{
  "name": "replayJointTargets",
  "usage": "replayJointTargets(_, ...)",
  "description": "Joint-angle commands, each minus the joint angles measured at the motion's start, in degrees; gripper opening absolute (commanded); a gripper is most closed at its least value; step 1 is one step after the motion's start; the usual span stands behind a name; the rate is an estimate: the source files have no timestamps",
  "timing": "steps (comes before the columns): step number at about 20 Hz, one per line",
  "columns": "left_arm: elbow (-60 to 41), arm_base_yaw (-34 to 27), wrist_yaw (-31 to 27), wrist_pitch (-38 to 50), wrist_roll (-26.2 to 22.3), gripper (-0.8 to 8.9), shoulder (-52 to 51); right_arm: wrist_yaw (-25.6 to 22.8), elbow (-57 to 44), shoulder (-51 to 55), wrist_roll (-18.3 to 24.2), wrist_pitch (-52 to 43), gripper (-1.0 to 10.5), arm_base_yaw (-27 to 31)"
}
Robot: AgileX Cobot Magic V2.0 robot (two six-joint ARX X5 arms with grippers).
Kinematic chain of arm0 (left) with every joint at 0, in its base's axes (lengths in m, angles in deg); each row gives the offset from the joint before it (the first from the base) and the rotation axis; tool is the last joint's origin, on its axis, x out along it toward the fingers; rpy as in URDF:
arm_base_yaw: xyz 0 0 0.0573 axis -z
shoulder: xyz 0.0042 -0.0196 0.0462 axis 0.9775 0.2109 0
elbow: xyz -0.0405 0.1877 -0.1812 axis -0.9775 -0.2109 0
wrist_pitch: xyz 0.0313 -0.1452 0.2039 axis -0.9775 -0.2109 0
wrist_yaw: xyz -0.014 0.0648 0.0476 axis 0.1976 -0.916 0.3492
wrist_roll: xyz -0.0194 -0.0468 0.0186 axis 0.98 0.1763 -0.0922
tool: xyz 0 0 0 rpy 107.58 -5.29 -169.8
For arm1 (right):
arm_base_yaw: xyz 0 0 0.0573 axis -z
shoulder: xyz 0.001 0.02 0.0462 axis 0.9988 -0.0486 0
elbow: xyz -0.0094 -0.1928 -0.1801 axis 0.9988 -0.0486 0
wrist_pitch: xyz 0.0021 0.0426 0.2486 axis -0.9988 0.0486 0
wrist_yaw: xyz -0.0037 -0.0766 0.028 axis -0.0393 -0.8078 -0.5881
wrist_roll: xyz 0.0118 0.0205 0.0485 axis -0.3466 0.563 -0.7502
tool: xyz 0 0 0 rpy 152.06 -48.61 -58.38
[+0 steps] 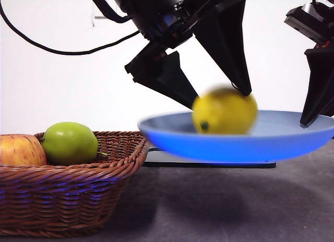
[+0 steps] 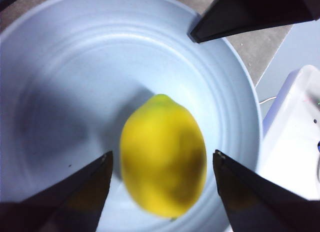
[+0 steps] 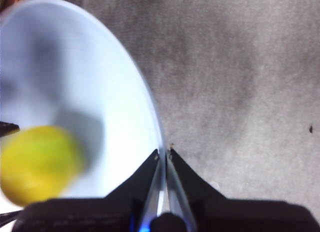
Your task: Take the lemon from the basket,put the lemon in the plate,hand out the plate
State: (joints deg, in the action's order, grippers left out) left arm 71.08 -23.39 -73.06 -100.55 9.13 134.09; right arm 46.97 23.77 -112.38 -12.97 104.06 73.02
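The yellow lemon point(image 1: 224, 111) lies blurred inside the light blue plate point(image 1: 172, 140), which hangs off the table, slightly tilted. My left gripper point(image 1: 216, 96) is right above the lemon, open, a jaw on either side and neither touching it. In the left wrist view the lemon point(image 2: 162, 154) shows between the spread jaws of that gripper point(image 2: 162, 167), over the plate point(image 2: 60, 92). My right gripper point(image 3: 163, 154) is shut on the plate's rim point(image 3: 156, 137), with the lemon point(image 3: 37, 164) inside. In the front view the right gripper point(image 1: 312, 117) holds the plate's right edge. The wicker basket point(image 1: 73, 200) stands at the lower left.
A green apple point(image 1: 69, 143) and a red-yellow apple point(image 1: 21, 150) lie in the basket. A flat black tray point(image 1: 209, 161) rests on the grey table under the plate. A white device point(image 2: 295, 142) sits beyond the plate's edge in the left wrist view.
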Motion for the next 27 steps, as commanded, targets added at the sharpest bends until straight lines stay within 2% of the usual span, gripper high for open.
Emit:
replayJointTargets(1, 0.81, 0.68, 0.15, 0.74, -0.11, 3.54, 0.77, 0.57, 0.9, -0.37, -1.44, -0.63, 0.0, -0.2)
replayJointTargets(6, 0.83, -0.28, 0.13, 0.0, -0.07, 3.52, -2.86, 0.37, 0.92, -0.52, -2.93, -1.57, 0.0, 0.0)
replayJointTargets(12, 0.83, -3.04, 0.04, -6.08, -0.09, 3.5, -16.39, 0.59, 4.72, -6.62, -3.76, -5.22, 0.0, 4.0)
replayJointTargets(17, 0.83, -3.13, 0.2, -8.83, -0.04, 3.5, -28.57, 0.94, 16.72, -18.93, -3.58, -5.9, 0.0, 8.46)
replayJointTargets(19, 0.83, -3.13, 0.48, -9.14, -0.02, 3.5, -31.78, 2.6, 22.58, -24.63, -3.89, -5.84, 0.0, 9.92)
replayJointTargets(24, 0.83, -3.15, 0.35, -9.44, -0.04, 3.5, -34.45, 3.45, 34.51, -38.03, -4.37, -6.05, 0.0, 11.26)
replayJointTargets(27, 0.83, -3.15, -0.85, -9.66, -0.04, 3.5, -34.29, 3.56, 38.8, -44.0, -6.14, -7.15, 0.0, 11.47)
